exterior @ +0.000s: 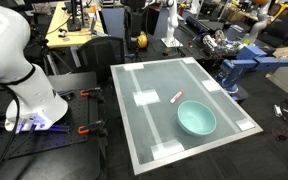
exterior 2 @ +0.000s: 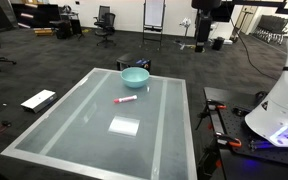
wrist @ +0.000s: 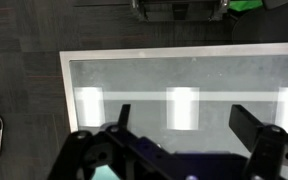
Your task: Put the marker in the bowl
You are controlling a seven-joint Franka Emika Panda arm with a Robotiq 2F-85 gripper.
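Right now the marker (exterior: 176, 97) lies flat on the frosted glass tabletop (exterior: 156, 128), just beside the teal bowl (exterior: 196, 119) but not touching it, outside its rim. The bowl stands upright close to one edge of the tabletop. In the wrist view the tool (wrist: 181, 118) hangs above the tabletop with its two dark fingers (wrist: 121, 118) spread wide apart, gripping nothing. The robot's white base (exterior: 29, 95) stands beside the tabletop.
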